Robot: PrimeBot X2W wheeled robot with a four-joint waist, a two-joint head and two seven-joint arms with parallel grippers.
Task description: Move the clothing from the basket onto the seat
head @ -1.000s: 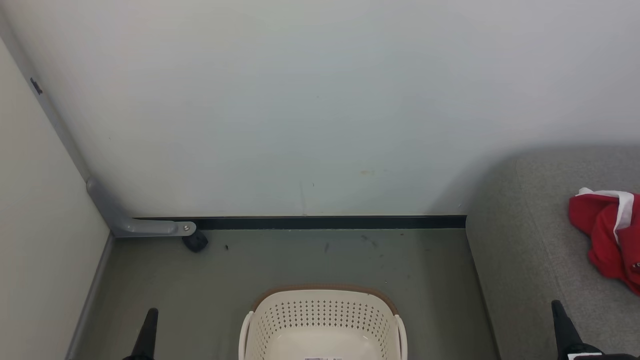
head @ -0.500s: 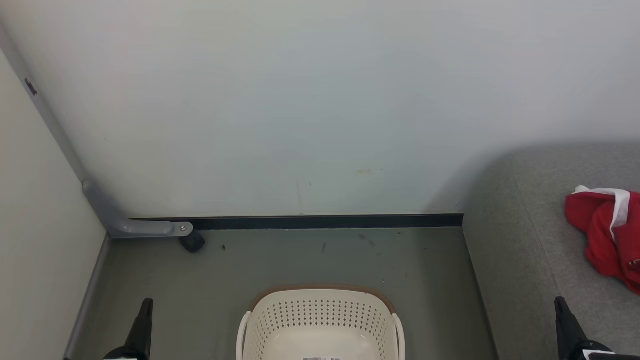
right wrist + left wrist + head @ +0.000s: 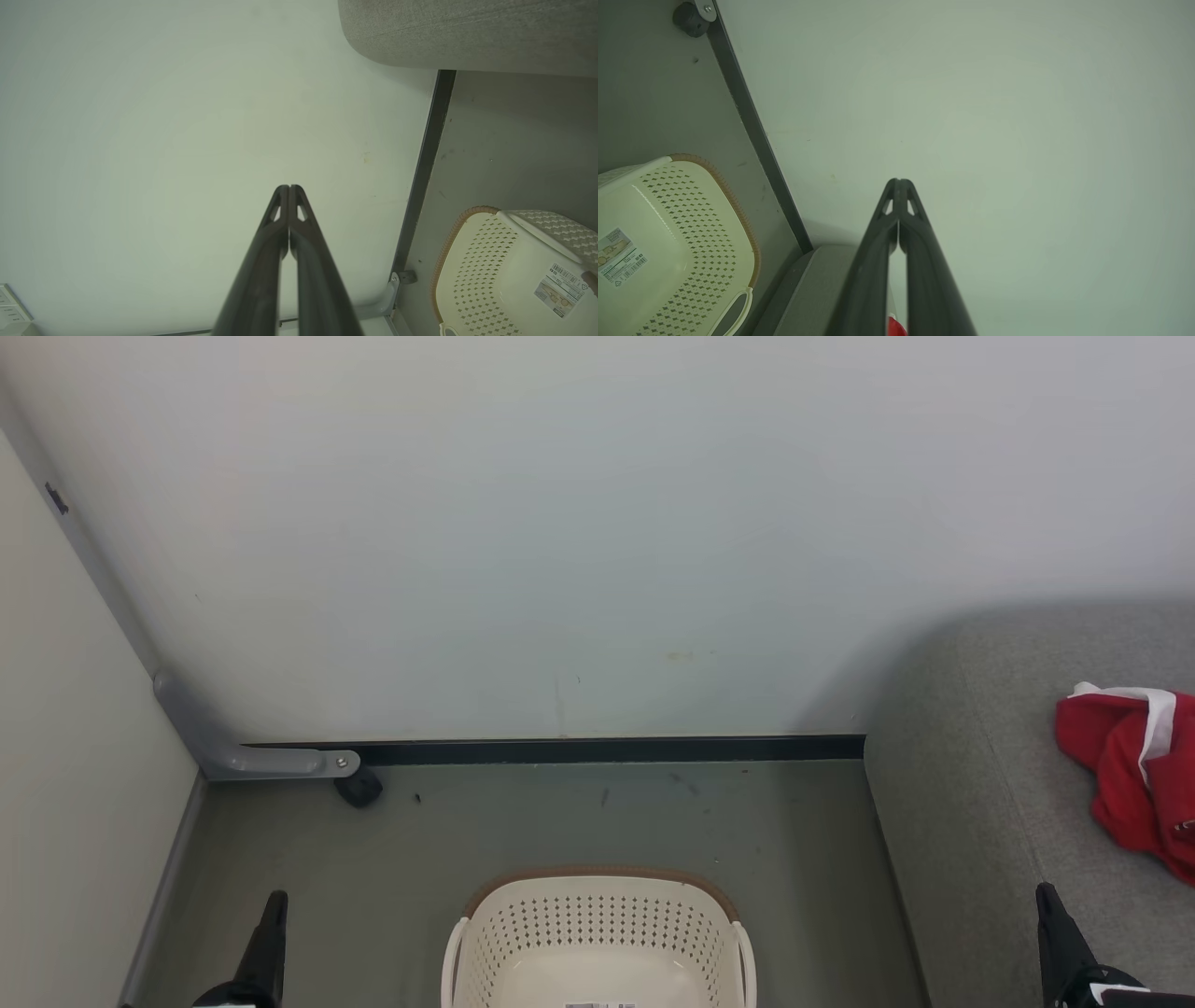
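- I see the soft red, white-trimmed clothing (image 3: 1134, 775) lying crumpled on the rounded grey woven-fabric seat (image 3: 971, 803), far to my right.
- The oval cream perforated-plastic, brown-rimmed basket (image 3: 597, 924) stands on the smooth grey-green floor (image 3: 560, 821), apart from the seat's edge.
- A pale wall (image 3: 597, 523) and black skirting (image 3: 607, 749) lie beyond open floor.
- My left gripper (image 3: 899, 182) and right gripper (image 3: 288, 187) have their fingertips pressed together, holding nothing.
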